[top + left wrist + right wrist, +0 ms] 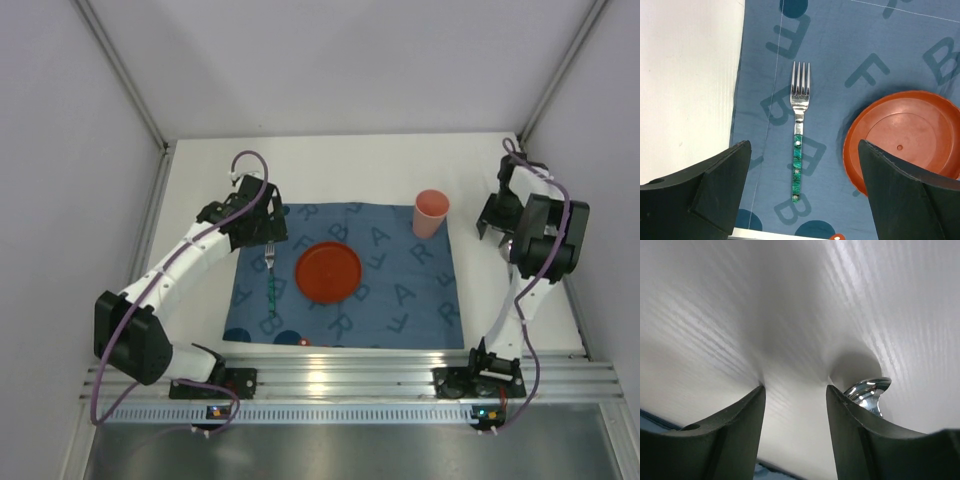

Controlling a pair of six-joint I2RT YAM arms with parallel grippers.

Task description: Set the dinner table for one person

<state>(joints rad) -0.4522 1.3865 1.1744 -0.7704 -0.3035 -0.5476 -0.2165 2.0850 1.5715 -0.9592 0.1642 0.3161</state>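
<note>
The white dinner table (350, 165) carries a blue letter-printed mat (410, 300). On the mat lie an orange plate (328, 272) and, to its left, a fork (270, 272) with a green handle. A pink cup (431, 213) stands at the mat's far right corner. My left gripper (262, 235) is open and empty, hovering over the fork (799, 135), with the plate (905, 140) to the right. My right gripper (795, 387) is open, low over the bare table (790, 300) right of the mat. A shiny spoon bowl (867, 390) lies just outside its right finger.
Grey enclosure walls stand on the left, right and back. The ribbed aluminium rail (350, 375) with both arm bases runs along the near edge. The right arm (545, 240) hangs over the table's right edge. A small orange thing (303, 342) sits at the mat's near edge.
</note>
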